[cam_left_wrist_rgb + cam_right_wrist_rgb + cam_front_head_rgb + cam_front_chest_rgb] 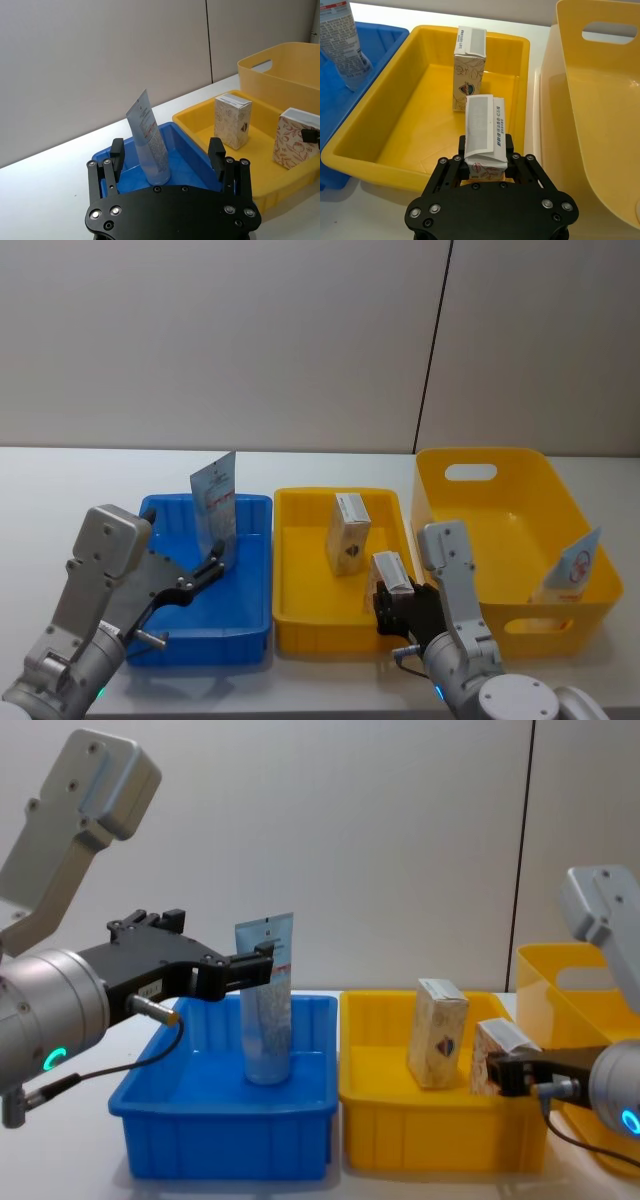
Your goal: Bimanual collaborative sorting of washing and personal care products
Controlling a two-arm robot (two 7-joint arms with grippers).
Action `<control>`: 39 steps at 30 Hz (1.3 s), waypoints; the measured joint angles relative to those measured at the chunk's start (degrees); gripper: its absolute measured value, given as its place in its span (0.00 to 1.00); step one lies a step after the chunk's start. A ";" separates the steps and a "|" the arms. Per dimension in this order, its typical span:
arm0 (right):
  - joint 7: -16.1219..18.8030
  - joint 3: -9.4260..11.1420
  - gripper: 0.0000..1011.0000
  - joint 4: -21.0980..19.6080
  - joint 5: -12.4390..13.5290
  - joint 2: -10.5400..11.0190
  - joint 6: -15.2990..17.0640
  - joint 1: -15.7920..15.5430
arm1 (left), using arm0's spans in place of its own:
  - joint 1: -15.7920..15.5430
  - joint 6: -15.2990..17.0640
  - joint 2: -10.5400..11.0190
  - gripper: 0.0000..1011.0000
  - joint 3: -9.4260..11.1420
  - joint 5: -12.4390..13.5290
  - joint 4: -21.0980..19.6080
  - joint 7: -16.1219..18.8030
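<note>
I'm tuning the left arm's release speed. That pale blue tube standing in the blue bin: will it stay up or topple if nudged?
The tube probably tips easily: it stands tall on its narrow cap end in the blue bin, already leaning. It likely flexes rather than resists, since its flat top looks thin. The left gripper, open around it, could knock it when backing out.

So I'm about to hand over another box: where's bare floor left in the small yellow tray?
Free: the tray floor on the blue bin side, left of the beige box. Crowded: the near right corner, where the right end effector holds the white box just in front of the beige one.
</note>
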 joint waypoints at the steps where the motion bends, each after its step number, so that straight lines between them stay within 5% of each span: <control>1: 0.00 0.02 0.34 0.00 -0.01 -0.02 -0.02 0.00 | 0.00 0.00 0.00 0.99 0.00 0.01 0.00 0.00; 22: 3.21 2.07 0.30 -3.98 3.12 -2.17 -5.86 0.63 | 0.00 0.00 0.00 0.99 0.00 0.00 0.00 0.00; 39: 3.68 8.12 0.30 -10.65 8.38 -6.22 -8.22 4.59 | 0.00 0.00 0.00 0.99 0.00 0.00 0.00 0.00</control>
